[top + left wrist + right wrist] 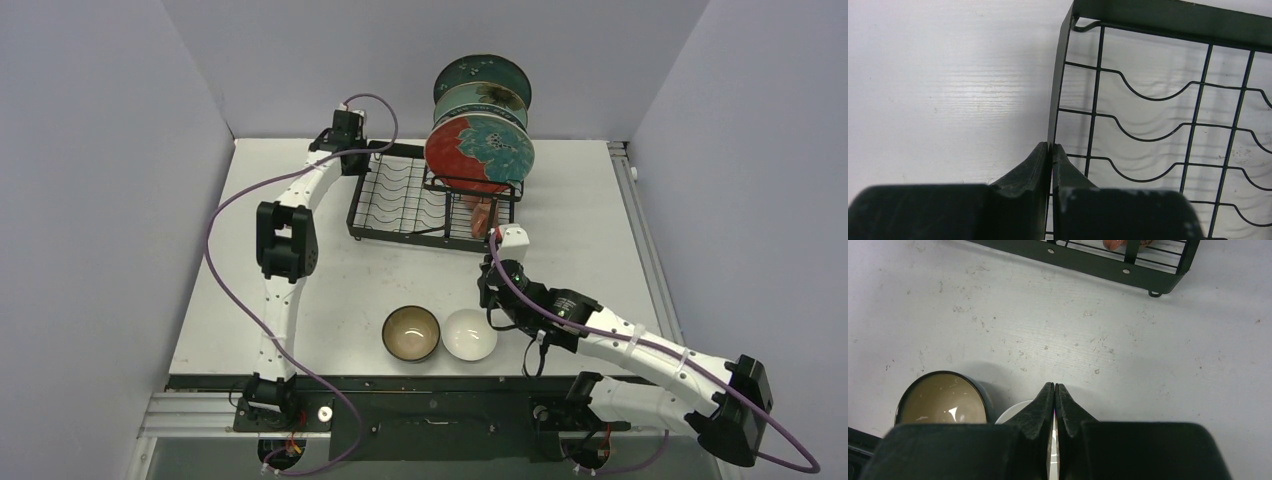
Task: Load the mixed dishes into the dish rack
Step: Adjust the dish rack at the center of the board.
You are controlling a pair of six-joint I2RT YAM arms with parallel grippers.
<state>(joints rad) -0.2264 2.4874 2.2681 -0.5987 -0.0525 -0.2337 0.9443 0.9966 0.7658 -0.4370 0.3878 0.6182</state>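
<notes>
The black wire dish rack (395, 238) stands at the back middle. Three plates stand in its right slots: dark teal (485, 78), light green (478, 103) and red-orange with a teal flower (450, 152). A pink mug (485, 215) lies under them. My left gripper (352, 165) is shut on the rack's left rim (1168, 17), which runs between its fingertips (1040, 155). The brown bowl (411, 333) and the small white bowl (469, 334) sit side by side at the near edge. My right gripper (488, 292) is shut and empty, well above the white bowl's far rim (1010, 412). The white plate is out of view.
The rack's left half is a bare grid with wavy wires (1148, 95). In the right wrist view the brown bowl (943, 400) is left of the fingers and the rack's front rail (1088, 265) is ahead. Grey walls close in the table's sides and back.
</notes>
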